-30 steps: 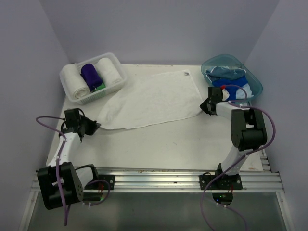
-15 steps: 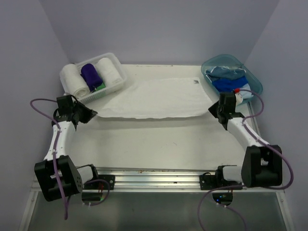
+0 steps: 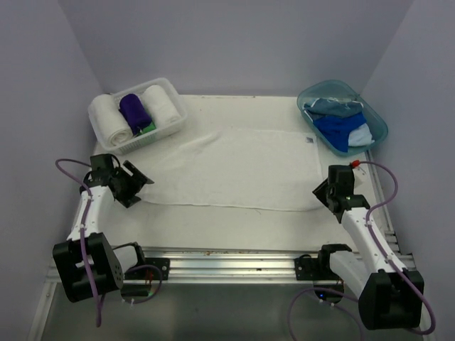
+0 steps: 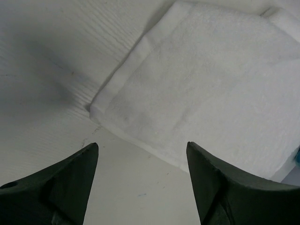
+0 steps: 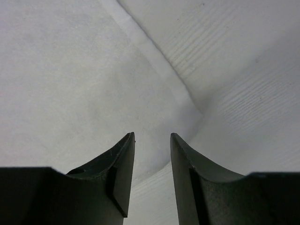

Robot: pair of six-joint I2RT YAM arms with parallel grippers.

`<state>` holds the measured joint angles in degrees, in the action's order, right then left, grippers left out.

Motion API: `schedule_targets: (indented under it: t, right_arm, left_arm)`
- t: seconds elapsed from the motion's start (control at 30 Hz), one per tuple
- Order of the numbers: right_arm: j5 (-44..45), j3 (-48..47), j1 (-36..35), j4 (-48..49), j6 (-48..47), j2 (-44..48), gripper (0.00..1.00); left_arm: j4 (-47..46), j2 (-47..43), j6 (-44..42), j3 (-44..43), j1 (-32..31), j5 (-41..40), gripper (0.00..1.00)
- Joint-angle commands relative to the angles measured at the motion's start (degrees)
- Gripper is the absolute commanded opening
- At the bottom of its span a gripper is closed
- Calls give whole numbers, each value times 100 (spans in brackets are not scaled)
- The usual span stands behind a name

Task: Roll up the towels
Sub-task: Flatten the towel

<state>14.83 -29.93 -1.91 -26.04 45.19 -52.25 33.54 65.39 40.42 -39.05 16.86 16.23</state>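
A large white towel (image 3: 234,167) lies spread flat across the middle of the table. My left gripper (image 3: 136,187) sits just off its near-left corner, jaws wide open and empty. In the left wrist view that towel corner (image 4: 197,84) lies ahead of the left gripper (image 4: 141,145), which hangs over bare table. My right gripper (image 3: 321,193) is at the near-right corner, open with a narrow gap. In the right wrist view the right gripper (image 5: 152,135) holds nothing and the towel (image 5: 70,84) lies beneath it.
A white lattice basket (image 3: 170,92) at the back left holds two rolled white towels (image 3: 111,121), a purple roll (image 3: 135,110) and a green one (image 3: 148,129). A teal tub (image 3: 310,94) at the back right holds royal blue (image 3: 340,129) and pale blue (image 3: 330,106) towels.
Both arms drew back toward the near edge, pulling the white towel out flat. Both grippers then let go of its corners and opened.
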Motion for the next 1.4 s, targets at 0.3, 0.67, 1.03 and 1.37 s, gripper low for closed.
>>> schedule_targets:
  t: [0.3, 0.67, 1.03, 1.37]
  right_arm:
    - [-138, -294, 15, 2, -318, -391, 45]
    - [-367, -276, 7, 152, -239, -611, 46]
    - [-428, -215, 7, -24, -230, -761, 53]
    - [-51, -276, 50, -463, -388, -664, 70]
  left_arm:
    - [-146, 52, 475, 415, 89, -876, 64]
    - [-805, 1011, 360, 617, -43, -735, 67]
    - [-1262, 1741, 598, 503, -482, -762, 23]
    - [-612, 1003, 405, -252, -465, -999, 0]
